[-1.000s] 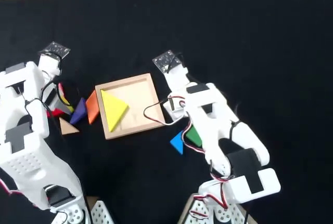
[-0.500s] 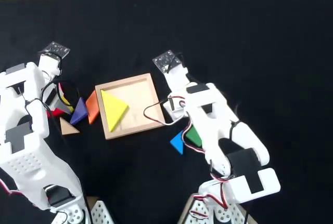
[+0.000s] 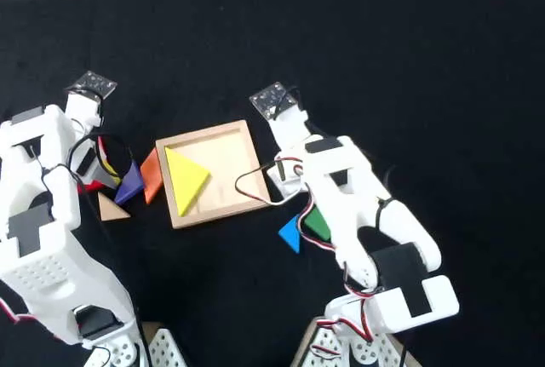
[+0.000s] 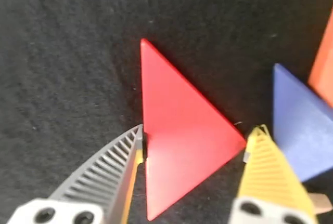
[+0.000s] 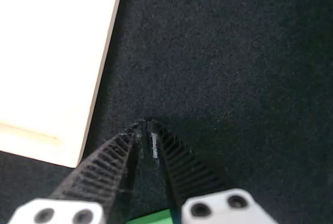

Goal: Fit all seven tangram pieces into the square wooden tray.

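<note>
1. Light in the high view is even and comes from above. The black tabletop (image 3: 426, 86) soaks it up, so cast shadows barely show on it.
2. The white arm shells (image 3: 341, 180) are the brightest areas there, close to washed out on their upper faces.
3. In the right wrist view the tray (image 5: 57, 52) glares almost white, its wood grain lost.
4. The cloth darkens in shadow around the right tool (image 5: 145, 125), with a small white glint at its tips.
5. In the left wrist view the red triangle (image 4: 177, 141) carries a soft sheen.
</note>
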You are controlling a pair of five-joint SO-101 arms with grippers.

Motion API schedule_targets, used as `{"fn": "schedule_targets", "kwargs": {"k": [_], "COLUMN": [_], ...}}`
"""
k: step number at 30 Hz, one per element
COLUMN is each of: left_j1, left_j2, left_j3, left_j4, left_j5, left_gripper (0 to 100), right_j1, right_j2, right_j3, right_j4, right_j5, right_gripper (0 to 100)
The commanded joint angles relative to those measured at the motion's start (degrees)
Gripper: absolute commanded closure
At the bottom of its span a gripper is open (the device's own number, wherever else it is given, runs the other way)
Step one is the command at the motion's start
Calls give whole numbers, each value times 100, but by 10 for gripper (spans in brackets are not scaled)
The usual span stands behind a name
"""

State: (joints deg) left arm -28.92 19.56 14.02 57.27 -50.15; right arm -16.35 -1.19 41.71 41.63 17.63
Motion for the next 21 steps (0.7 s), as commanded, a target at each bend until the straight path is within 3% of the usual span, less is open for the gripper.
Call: {"fn": "schedule_targets", "kwargs": {"k": [1,6,10,21], "left_j1": [48,127,312,1051], "left_j2": [53,-18,-141,-1187], "left_j3": [66,22,-453,-2747], "left_j4": [-44,-9,721,3675], "left_j5": [0,35,264,3200], "left_gripper": [801,805,805,805], "right_j1": [70,70,70,79], "right_j2": [-31,-31,-31,-31], "right_j3": [-145,-145,-145,-145], "right_j4": [35,35,35,35], "right_j5": [44,44,44,44], "right_gripper": [983,983,983,983]}}
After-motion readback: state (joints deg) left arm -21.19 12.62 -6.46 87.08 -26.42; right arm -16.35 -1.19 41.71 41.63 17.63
